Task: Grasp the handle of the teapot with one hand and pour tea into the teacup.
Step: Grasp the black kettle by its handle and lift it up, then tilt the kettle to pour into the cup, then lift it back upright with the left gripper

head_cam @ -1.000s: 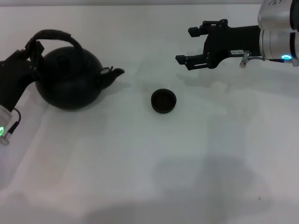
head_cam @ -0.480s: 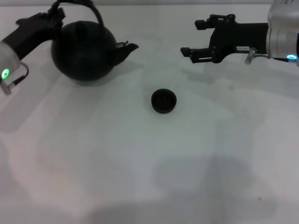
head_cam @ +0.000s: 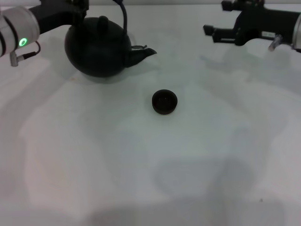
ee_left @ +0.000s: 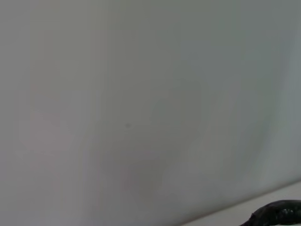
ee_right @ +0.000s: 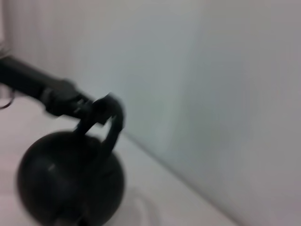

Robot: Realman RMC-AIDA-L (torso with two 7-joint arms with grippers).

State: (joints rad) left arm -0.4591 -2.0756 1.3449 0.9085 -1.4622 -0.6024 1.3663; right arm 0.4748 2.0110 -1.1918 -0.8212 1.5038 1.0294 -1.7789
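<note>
So the teapot (head_cam: 97,52) sits far back and to my left of the teacup (head_cam: 164,101). Its spout aims at my right, roughly level, tip ending short of the cup and farther back than it. The pot's long line, body to spout, runs left-right across the table (head_cam: 155,174). Lid knob's on top, and the handle (head_cam: 123,14) arches up over it until it runs off the top of my head view.

Room-wise: bare tabletop between spout and cup, and the whole near half of the table in front of the cup is open. Behind the pot the table's back edge is close, with a plain wall past it, so not much slack that way.

My left claw (ee_right: 96,109) is up on the handle, clamped around it near the top. You see that best from my right wrist cam, where the arm comes in from the side and the fingers wrap the bail. My left wrist cam mostly shows wall plus a dark sliver in the corner, can't tell what that is.

My right claw (head_cam: 221,21) hangs well off to the cup's right and farther back, fingers spread apart, holding nothing, pointing toward the pot.
</note>
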